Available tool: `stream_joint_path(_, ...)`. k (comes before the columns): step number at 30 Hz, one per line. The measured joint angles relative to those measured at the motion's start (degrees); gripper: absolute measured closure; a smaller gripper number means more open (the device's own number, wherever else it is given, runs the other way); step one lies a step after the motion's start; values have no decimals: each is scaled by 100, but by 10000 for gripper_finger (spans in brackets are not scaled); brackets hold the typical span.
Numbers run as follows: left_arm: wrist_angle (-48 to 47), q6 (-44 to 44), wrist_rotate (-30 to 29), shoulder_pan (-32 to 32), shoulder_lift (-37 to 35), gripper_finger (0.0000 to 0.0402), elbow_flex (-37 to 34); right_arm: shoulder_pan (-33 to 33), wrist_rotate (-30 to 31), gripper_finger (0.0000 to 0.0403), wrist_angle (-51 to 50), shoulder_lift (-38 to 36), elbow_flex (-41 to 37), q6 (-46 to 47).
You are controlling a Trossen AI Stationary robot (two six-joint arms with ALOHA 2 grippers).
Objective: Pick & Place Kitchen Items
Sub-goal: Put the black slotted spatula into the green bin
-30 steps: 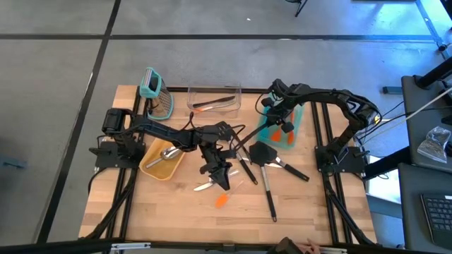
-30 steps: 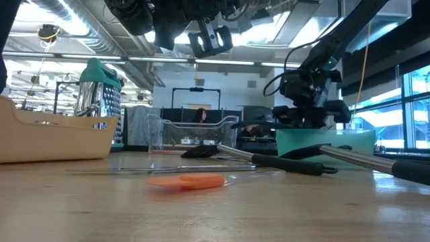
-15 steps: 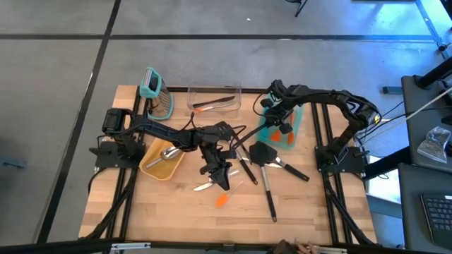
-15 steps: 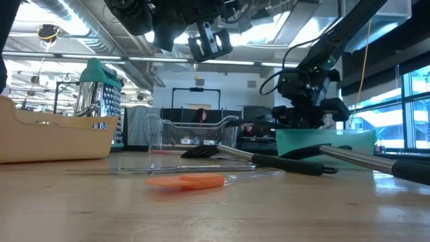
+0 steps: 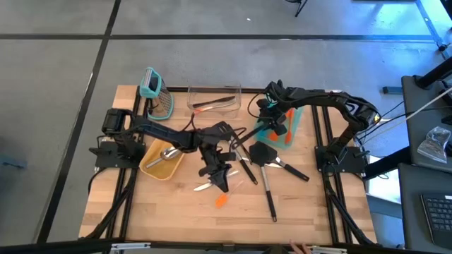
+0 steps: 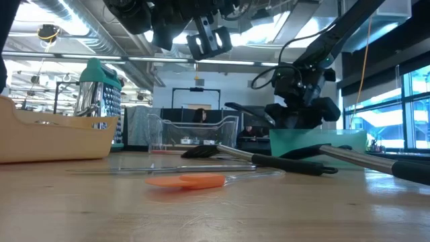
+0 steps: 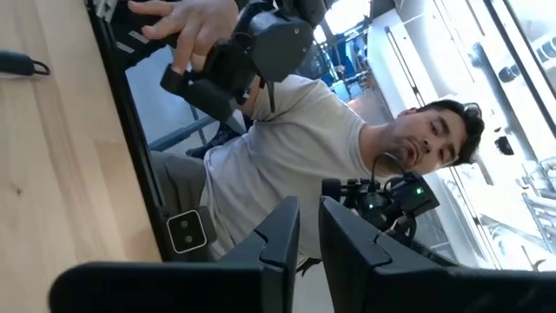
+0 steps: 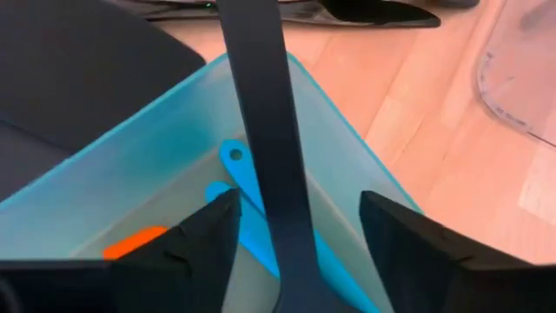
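Now right gripper (image 5: 269,115) fingers spread, wider than a second ago | black turner (image 8: 265,130) between them, untouched, over teal bin (image 5: 293,123) | left gripper (image 5: 221,169) nearly closed, empty, above orange spatula (image 5: 222,200).

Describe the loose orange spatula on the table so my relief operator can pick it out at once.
On the wooden table, look at the middle, on the near-edge side of the left gripper. The orange spatula lies flat on bare wood there. It is the only orange piece outside the teal bin and clear bin; its neighbours are silver or black.
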Motion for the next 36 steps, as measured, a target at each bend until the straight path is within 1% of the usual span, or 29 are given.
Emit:
stream_joint_path(3, 0, 46, 8, -36, 0, 370, 0, 0, -13, 139, 58, 0, 0, 258)
stream_joint_path(6, 0, 63, 13, -34, 0, 375, 0, 0, -15, 127, 101, 0, 0, 472)
stream_joint_path(10, 0, 85, 13, -34, 0, 378, -2, 6, -38, 126, 39, 0, 0, 502)
stream_joint_path(14, 0, 85, 13, -34, 0, 377, -2, 13, -45, 126, 45, 0, 0, 892)
stream_joint_path(18, 0, 85, 13, -34, 0, 380, -2, 27, -59, 126, 109, 0, 0, 1066)
stream_joint_path(21, 0, 85, 13, -34, 0, 382, -2, 70, -50, 126, 117, 0, 0, 1010)
stream_joint_path(23, 0, 85, 13, -34, 0, 382, -2, 134, 106, 131, 130, 0, 0, 920)
stream_joint_path(27, -2, 57, 13, -34, 0, 382, -2, 319, 642, 160, 111, 0, 0, 859)
stream_joint_path(29, -2, 56, 12, -34, 0, 382, -2, 388, 766, 182, 106, 0, 0, 755)
stream_joint_path(33, -4, 54, 13, -34, 0, 382, -2, 478, 841, 236, 105, 0, 0, 710)
stream_joint_path(36, -29, 52, 13, -34, 0, 382, -2, 516, 1107, 283, 70, 0, 0, 696)
